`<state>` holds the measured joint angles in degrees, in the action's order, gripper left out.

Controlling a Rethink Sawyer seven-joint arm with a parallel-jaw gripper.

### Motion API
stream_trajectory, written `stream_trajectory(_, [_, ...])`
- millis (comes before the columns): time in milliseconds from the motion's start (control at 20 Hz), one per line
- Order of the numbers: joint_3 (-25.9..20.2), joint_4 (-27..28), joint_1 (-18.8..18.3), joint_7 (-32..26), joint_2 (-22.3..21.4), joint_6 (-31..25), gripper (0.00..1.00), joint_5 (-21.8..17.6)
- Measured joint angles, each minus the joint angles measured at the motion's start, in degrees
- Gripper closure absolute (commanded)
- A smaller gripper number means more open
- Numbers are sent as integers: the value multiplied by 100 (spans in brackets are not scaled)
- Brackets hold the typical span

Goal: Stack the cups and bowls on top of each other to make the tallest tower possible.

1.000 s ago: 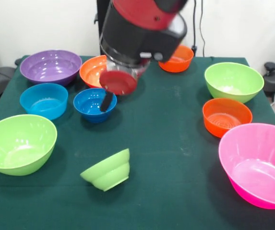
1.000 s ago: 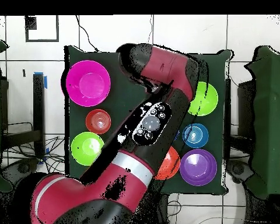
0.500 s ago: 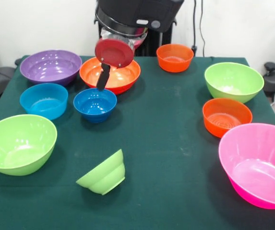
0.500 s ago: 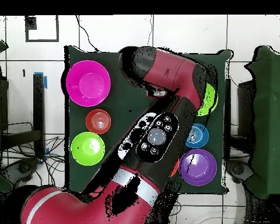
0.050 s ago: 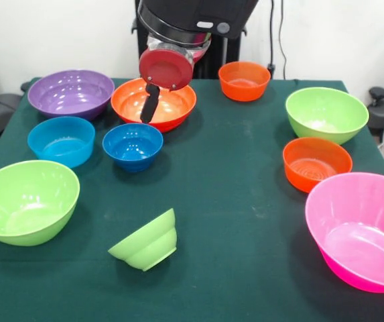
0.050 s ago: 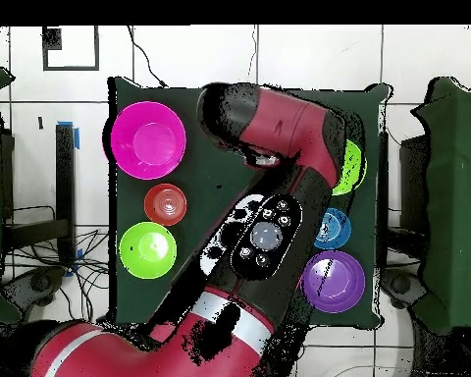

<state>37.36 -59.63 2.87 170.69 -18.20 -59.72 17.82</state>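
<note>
Ten bowls stand apart on the green table, none resting on another, so no tower shows. At the back are a purple bowl, a large orange bowl and a small orange bowl. On the left sit two blue bowls and a large lime green bowl. A small lime green bowl lies tipped on its side at the front. My gripper hangs high over the tipped small green bowl, holding nothing that I can see. The arm hides it in the overhead view.
On the right are a lime green bowl, an orange bowl and a big pink bowl. In the overhead view the arm covers the table's middle, beside the pink bowl and the purple bowl.
My gripper has risen a little. The tipped small green bowl has rocked slightly.
</note>
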Motion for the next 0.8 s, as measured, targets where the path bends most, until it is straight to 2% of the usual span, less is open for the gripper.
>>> stream_trajectory(150, [-59,-10,-14,0,-17,30,0,-80])
stream_trajectory(800, [-217,-10,-58,0,132,766,0,-423])
